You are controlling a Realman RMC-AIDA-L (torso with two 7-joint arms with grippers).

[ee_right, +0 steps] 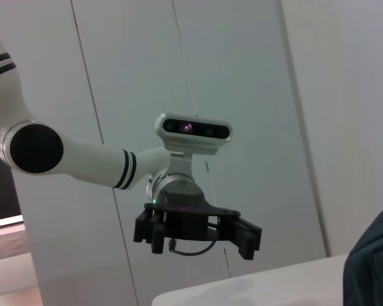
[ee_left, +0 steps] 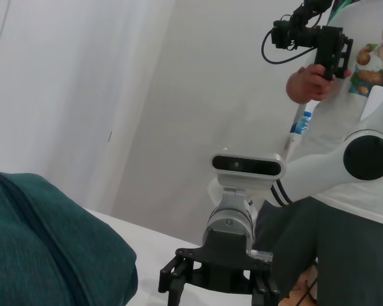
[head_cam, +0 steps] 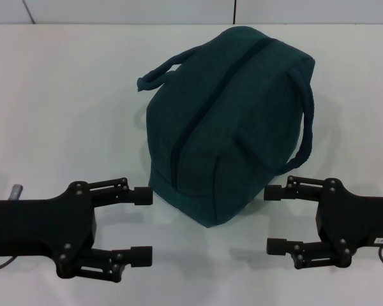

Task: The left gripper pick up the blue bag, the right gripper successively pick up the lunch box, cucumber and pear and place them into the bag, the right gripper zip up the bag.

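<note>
The blue-green bag lies on the white table in the head view, with its two handles drooping to the sides and the dark zip line along its top closed. My left gripper is open and empty, just in front and to the left of the bag. My right gripper is open and empty, just in front and to the right of it. The bag also shows in the left wrist view and the right wrist view. The lunch box, cucumber and pear are out of view.
The left wrist view shows my right gripper across the table and a person standing behind it holding a black device. The right wrist view shows my left gripper against white wall panels.
</note>
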